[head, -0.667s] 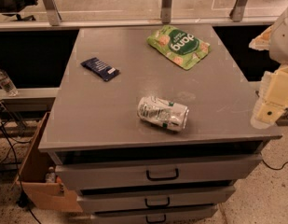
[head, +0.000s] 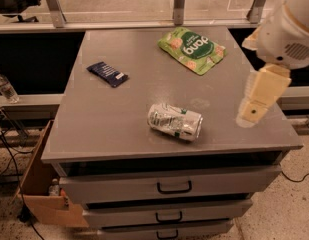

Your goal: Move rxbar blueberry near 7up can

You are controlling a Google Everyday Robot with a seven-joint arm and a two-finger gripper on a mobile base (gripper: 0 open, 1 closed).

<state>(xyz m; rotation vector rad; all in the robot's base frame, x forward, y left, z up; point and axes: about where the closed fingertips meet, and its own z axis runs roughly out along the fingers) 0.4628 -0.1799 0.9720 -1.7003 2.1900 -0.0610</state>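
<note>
Grey worktop [head: 119,129] on a cabinet of drawers [head: 174,186] fills most of the camera view. The robot arm comes in from the upper right, cream and white. The gripper [head: 254,111] hangs over the worktop's right edge, near the front corner, carrying nothing that shows. Released or clenched: released, fully open.

Green snack pouch [head: 192,49] lies flat at the back right of the worktop and is not part of the task. The 7up can [head: 174,121] lies tipped on its side near the front, about centre, long axis roughly left-right. It sits between the gripper and the bar side of the worktop, closer to the gripper.

The rxbar blueberry [head: 107,74] lies flat at the back left, well apart from the can and farther still from the gripper. Nothing touches it. Its long axis runs diagonally, from back-left to front-right.

Key relation: the bar lies across the worktop from the gripper, to the left and toward the back, with the can roughly on the way. Judgement: the reach has not begun in earnest. The arm likely needs to pass over or behind the can, then turn the jaws across the bar's short side. The flat wrapper gives little height to pinch, so a slip is a risk.

Off the worktop: cardboard box [head: 39,184] on the floor at the left, clear bottle [head: 5,87] at the far left.
</note>
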